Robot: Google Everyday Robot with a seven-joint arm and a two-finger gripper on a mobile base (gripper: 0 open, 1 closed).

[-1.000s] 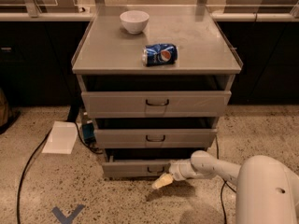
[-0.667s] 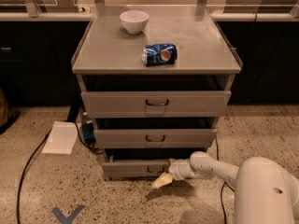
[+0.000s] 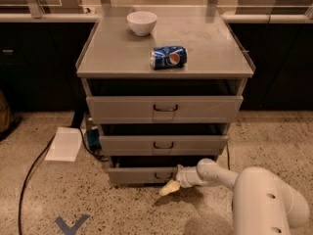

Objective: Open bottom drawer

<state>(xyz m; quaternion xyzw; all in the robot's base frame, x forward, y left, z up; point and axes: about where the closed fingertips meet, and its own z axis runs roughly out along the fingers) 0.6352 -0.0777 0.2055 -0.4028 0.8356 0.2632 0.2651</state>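
Observation:
The bottom drawer (image 3: 139, 175) is the lowest, narrowest grey front of the grey metal cabinet, with a small dark loop handle (image 3: 163, 176) at its centre. It stands pulled out a little, with a dark gap above its front. My gripper (image 3: 169, 188) reaches in from the lower right on a white arm (image 3: 220, 175). Its pale tip sits just below and right of the handle, in front of the drawer's lower edge.
A mid drawer (image 3: 163, 144) and a top drawer (image 3: 164, 108) sit above. A white bowl (image 3: 142, 22) and a lying blue Pepsi can (image 3: 168, 57) rest on the cabinet top (image 3: 210, 43). A white sheet (image 3: 64, 144) and a black cable (image 3: 29, 175) lie on the floor at left.

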